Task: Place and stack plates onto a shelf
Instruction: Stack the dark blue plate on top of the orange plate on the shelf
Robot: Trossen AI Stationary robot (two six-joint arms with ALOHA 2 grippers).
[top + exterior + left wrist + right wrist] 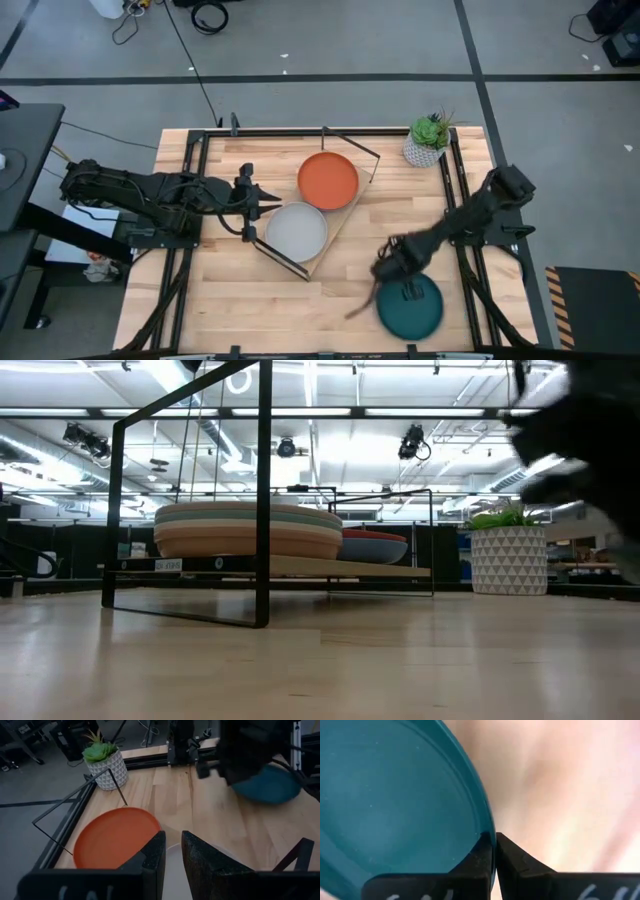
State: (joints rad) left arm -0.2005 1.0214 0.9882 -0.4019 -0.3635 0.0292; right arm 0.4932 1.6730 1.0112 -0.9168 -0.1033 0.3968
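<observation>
The shelf (345,215) lies aslant at the middle of the table. On it are an orange plate (327,180) and a grey plate (296,231); the low view shows the grey one topping a stack of several plates (248,530) and a lower stack (372,546) behind it. My left gripper (272,206) hovers at the grey plate's left edge, its fingers (150,857) a narrow gap apart and holding nothing. My right gripper (392,268) is shut on a dark teal plate (410,305) near the table's front right. My right gripper pinches the dark teal plate's rim (487,836) between its two fingers, at the free ends. The fingers point almost straight down. In the left wrist view the plate (272,785) looks tilted; whether it is clear of the table I cannot tell.
A potted green plant (428,140) in a white patterned pot stands at the table's far right corner. Black wire frames (262,490) rise at the shelf's ends. Bare wooden tabletop (240,300) lies at the front left.
</observation>
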